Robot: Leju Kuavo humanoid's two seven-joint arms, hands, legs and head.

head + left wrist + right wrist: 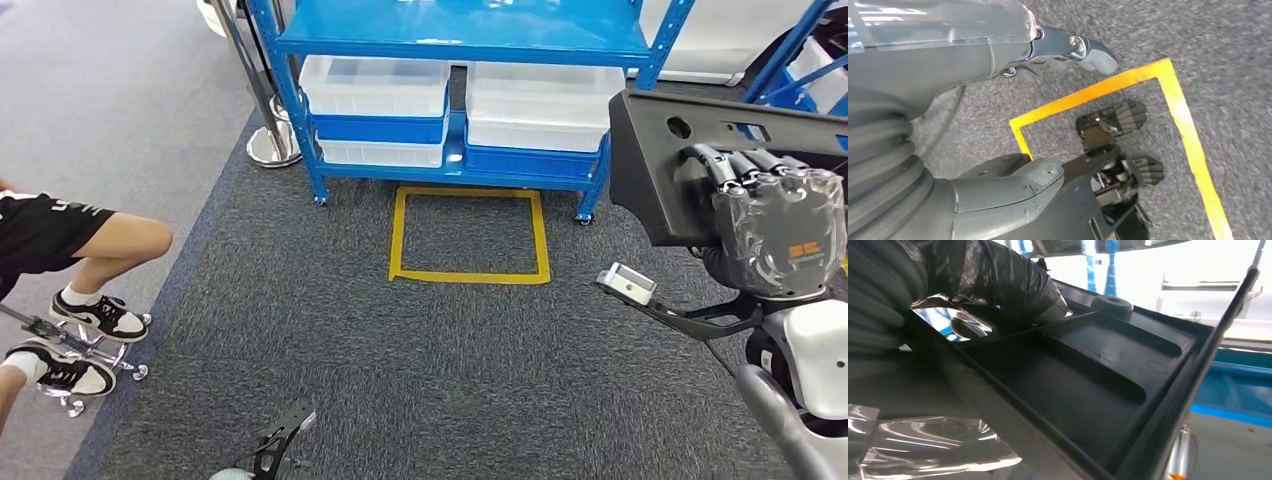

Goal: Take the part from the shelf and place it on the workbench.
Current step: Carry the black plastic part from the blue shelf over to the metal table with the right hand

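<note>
Right robot hand (775,225): your fingers (735,165) are clamped over the edge of the black part (655,180), held up in front of the blue shelf (460,40). Left robot hand (998,55): you see it hanging empty, fingers apart, above the yellow tape square (1128,80) on the carpet.

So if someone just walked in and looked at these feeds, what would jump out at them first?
Probably the large black plastic part held up by the right robot hand at the right of the head view. Next, the blue shelf straight ahead with white bins, and the yellow tape square on the grey carpet before it. A seated person's legs show at the left edge.
</note>
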